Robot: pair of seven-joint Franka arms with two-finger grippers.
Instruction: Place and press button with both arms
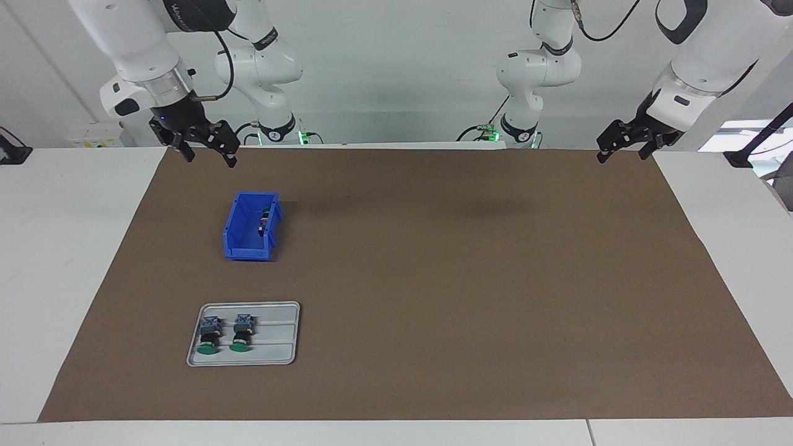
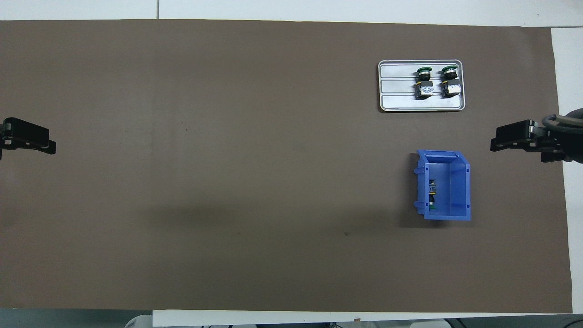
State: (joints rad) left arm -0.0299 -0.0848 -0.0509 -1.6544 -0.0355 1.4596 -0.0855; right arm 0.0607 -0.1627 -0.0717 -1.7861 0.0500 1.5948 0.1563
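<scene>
**One button still in the bin, two on the tray, both grippers empty**

The button (image 2: 432, 194) left to place lies inside the blue bin (image 1: 238, 244), against the wall facing the middle of the table, at the right arm's end of the brown mat (image 1: 433, 279). Only a dark body with a hint of green shows. It looks small, light and rigid. The round cap and cylindrical body could roll or slip between the fingers, so the black body or the squarer terminal end looks the safer place to pinch. The bin's walls leave little room, so a steep approach from above seems called for.

Farther from the robots than the bin sits a grey tray (image 1: 291, 334). Two matching buttons (image 1: 209, 336) (image 1: 241, 334) lie on it side by side, green caps pointing away from the robots, terminal blocks toward them. The tray's part toward the left arm's end is unoccupied, a likely spot for the third.

The right gripper (image 1: 204, 152) hangs over the mat's edge at the right arm's end, near the bin, fingers spread, holding nothing. The left gripper (image 1: 626, 148) waits over the middle of the mat's edge at the left arm's end, well apart from everything, fingers also spread.
</scene>
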